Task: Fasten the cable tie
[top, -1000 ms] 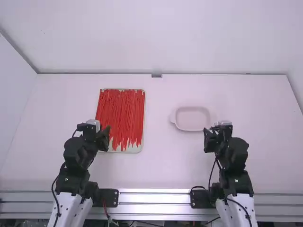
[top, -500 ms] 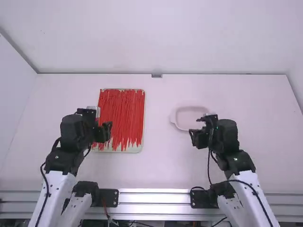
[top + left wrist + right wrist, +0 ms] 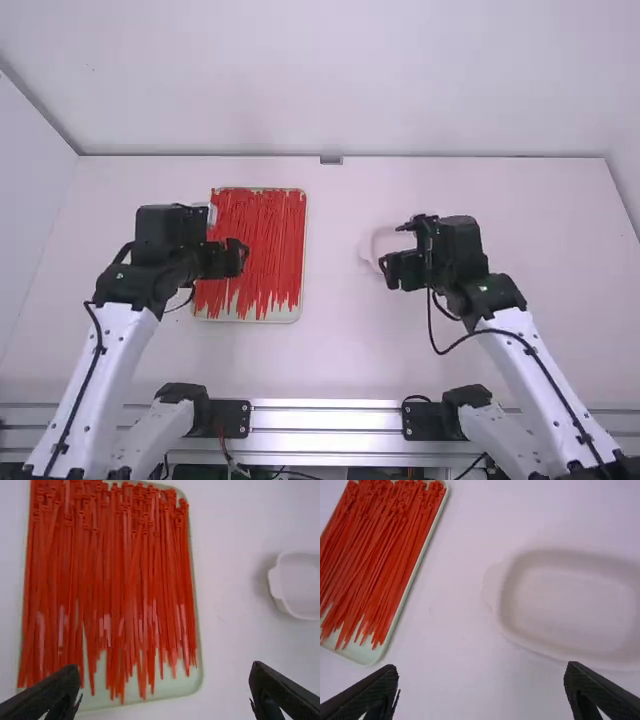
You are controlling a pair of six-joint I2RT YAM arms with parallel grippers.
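Above the near end of the pale green rectangular tray (image 3: 250, 318) hangs my left tool (image 3: 232, 258), released, its two black fingers (image 3: 50, 692) spread wide and grasping nothing. From my left wrist I see those fingers from above, one toward the tray's near left corner, the other past its right edge over bare table. On that tray lies the heap of red-orange plastic cable ties (image 3: 255, 250). They run lengthwise in a thick, loose layer, with their square heads crowded at the tray's far end and their thin tips ragged toward the near end. A narrow strip of the tray shows past the tips. None of the ties is looped or fastened as far as I can tell, and none is touched by either tool. To the right of the tray, with a band of white table (image 3: 340, 200) between them, sits the white oval plastic dish (image 3: 565, 605) with a small lug handle on the side facing the tray. My right tool (image 3: 393, 268) hangs over the dish's near side, leaving that handle in clear view. It too is released, with fingers wide apart and nothing held.
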